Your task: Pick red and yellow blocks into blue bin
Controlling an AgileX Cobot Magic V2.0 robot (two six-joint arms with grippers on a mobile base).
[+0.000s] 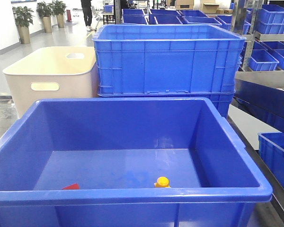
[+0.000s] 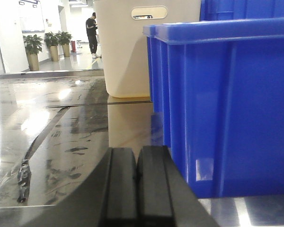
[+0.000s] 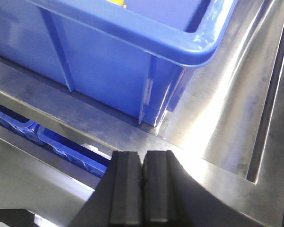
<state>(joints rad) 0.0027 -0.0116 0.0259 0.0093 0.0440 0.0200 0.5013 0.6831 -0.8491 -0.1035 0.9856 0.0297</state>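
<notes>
The red cube (image 1: 71, 186) and yellow studded brick (image 1: 162, 182) already lie in the blue bin (image 1: 236, 156), near its front wall — light, rigid, best pinched across flat sides. Both grippers (image 2: 136, 184) (image 3: 142, 187) sit pressed closed, empty, outside it. The front view shows the blocks — and the cream tub (image 1: 52, 71) behind.

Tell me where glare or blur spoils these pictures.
Right wrist view: strong white glare on the steel table, and the shut right claw is soft. Left wrist view: shiny reflections on the table, left claw blurred. Front view: evenly lit, slight sheen inside the blue bin.
</notes>
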